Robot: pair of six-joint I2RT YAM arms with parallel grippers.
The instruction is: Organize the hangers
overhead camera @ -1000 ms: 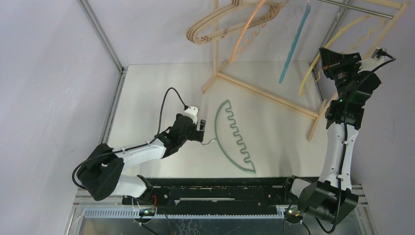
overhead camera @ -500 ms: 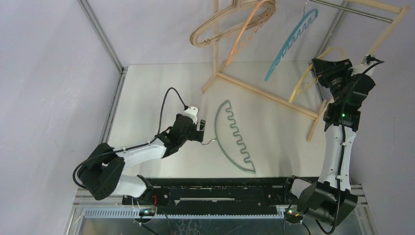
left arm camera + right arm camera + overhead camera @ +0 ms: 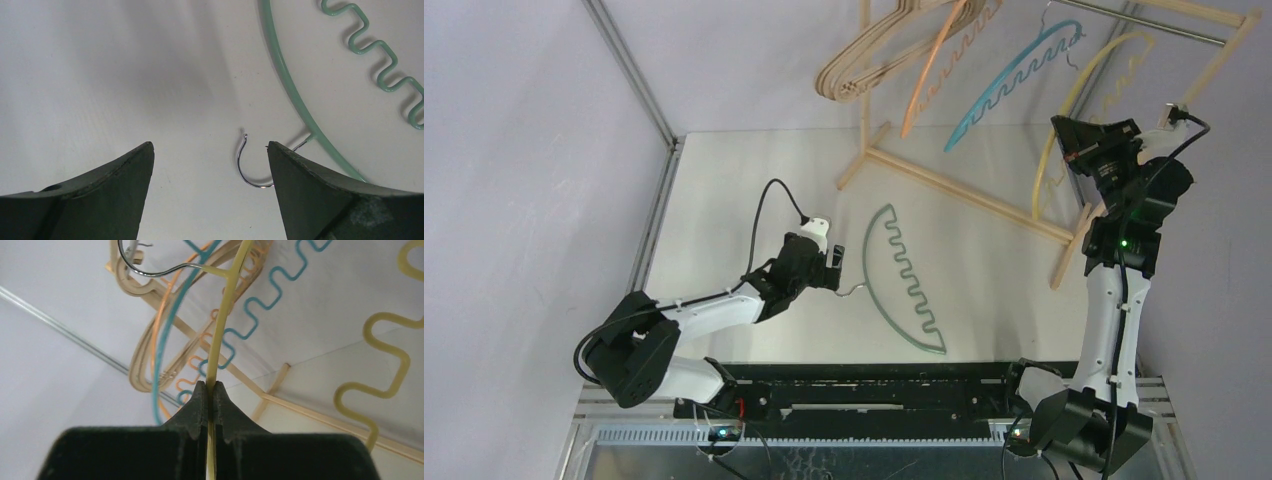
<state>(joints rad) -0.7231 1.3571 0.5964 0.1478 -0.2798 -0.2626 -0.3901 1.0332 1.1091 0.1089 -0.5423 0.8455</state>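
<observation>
**Top external.** The teal hanger lies flat on the white table, arch toward the left arm and wavy edge away from it. The left gripper sits low beside the hanger's wire hook; its jaw spacing is unreadable from here. The right gripper is raised by the right end of the pale rack frame, at the arch of the yellow hanger, whose top reaches near the metal rod. The blue hanger, orange hanger and bunched wooden hangers hang further left.

Versus one second ago:
- The blue hanger hung edge-on and near vertical; it now shows broadside and slanted.
- The yellow hanger sat nearer the right post; it is now slightly further left.
- The right wrist has shifted with it.
- The left arm and teal hanger are unchanged.

**Left wrist.** This view settles what the overhead one cannot. The two dark fingers stand wide apart above the table with nothing gripped. The thin bright steel hook lies between them, nearer the finger on the picture's right. Its lower curve meets that finger's outline, and I cannot tell whether they touch. The teal wire is smooth and coated, a plain arch with a square-wave edge.

**Right wrist.** The fingers are pressed together on the slim yellow arch. Its steel hook curls at the top left, and the frame edge cuts off where it seats. Behind it are the blue and orange wire arches and the layered beige wood, smooth and rounded.
</observation>
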